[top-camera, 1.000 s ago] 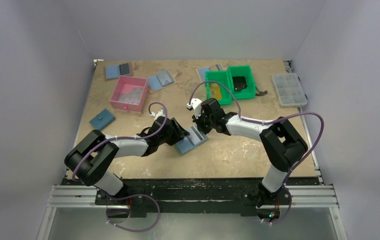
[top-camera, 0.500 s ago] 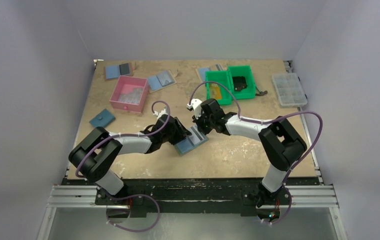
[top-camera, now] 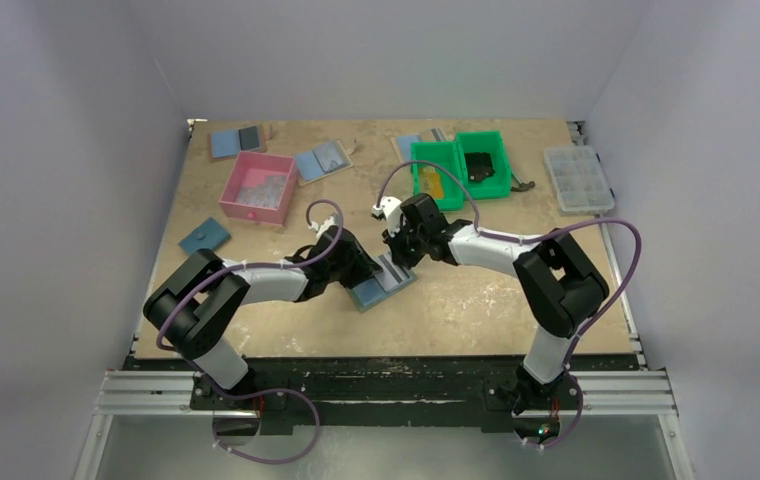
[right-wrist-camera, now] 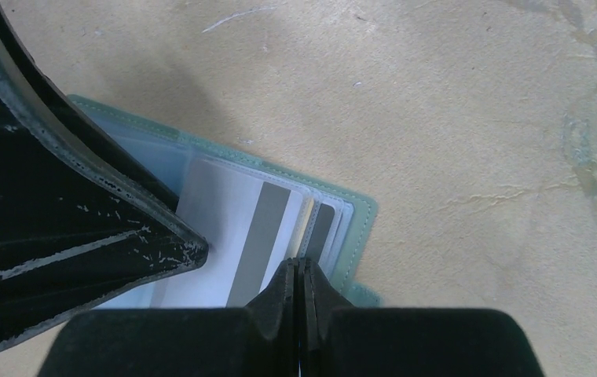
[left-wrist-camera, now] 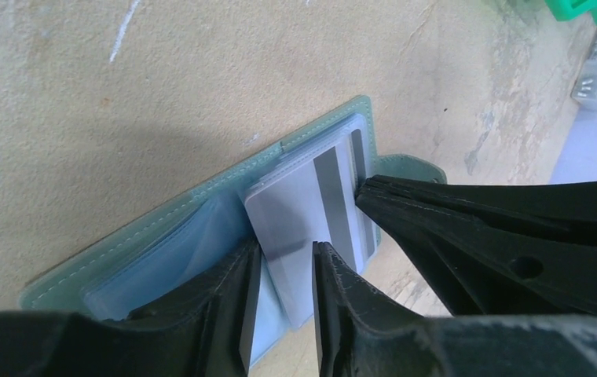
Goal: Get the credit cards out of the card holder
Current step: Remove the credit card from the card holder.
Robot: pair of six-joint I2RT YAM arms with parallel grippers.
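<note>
The card holder (top-camera: 381,284) lies open on the table, grey-green rim (left-wrist-camera: 201,192) and pale blue inside. A pale card with a grey stripe (left-wrist-camera: 295,212) sticks partly out of its pocket, also in the right wrist view (right-wrist-camera: 225,220). A second striped card (right-wrist-camera: 320,228) sits behind it, with a thin yellowish edge between them. My left gripper (left-wrist-camera: 286,247) is slightly open, its jaws on either side of the pale card's near corner. My right gripper (right-wrist-camera: 295,263) is shut, its tips pressing on the pocket's edge (right-wrist-camera: 358,212). Both grippers meet over the holder (top-camera: 364,268) (top-camera: 401,258).
A pink tray (top-camera: 256,187), a green bin (top-camera: 459,165) and a clear organiser box (top-camera: 578,178) stand at the back. A dark blue closed wallet (top-camera: 204,238) lies to the left. Blue-and-grey folders (top-camera: 236,140) (top-camera: 321,160) lie at the back.
My left arm has swung a little to the right, but its gripper tips have hardly moved over the holder. My right gripper and the holder have stayed in place.
</note>
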